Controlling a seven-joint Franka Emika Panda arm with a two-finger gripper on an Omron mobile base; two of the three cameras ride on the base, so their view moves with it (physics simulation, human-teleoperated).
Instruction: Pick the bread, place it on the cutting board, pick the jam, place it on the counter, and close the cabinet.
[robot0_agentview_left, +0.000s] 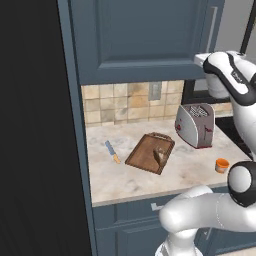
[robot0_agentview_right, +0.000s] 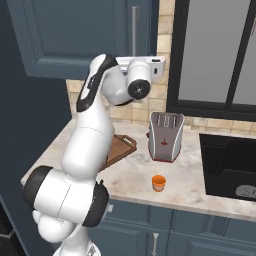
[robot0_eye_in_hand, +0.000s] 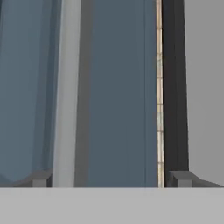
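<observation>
Up against the blue-grey panelled wall cabinet (robot0_eye_in_hand: 118, 92), above the far counter, the open gripper (robot0_eye_in_hand: 109, 178) faces its long grey bar handle (robot0_eye_in_hand: 64, 92); the stiff, light door should swing shut when pushed near the handle.

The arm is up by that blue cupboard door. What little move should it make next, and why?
Probably nudge the cabinet door fully shut: the bread lies on the cutting board, the jam stands on the counter, and the open gripper faces the door beside its handle.
</observation>
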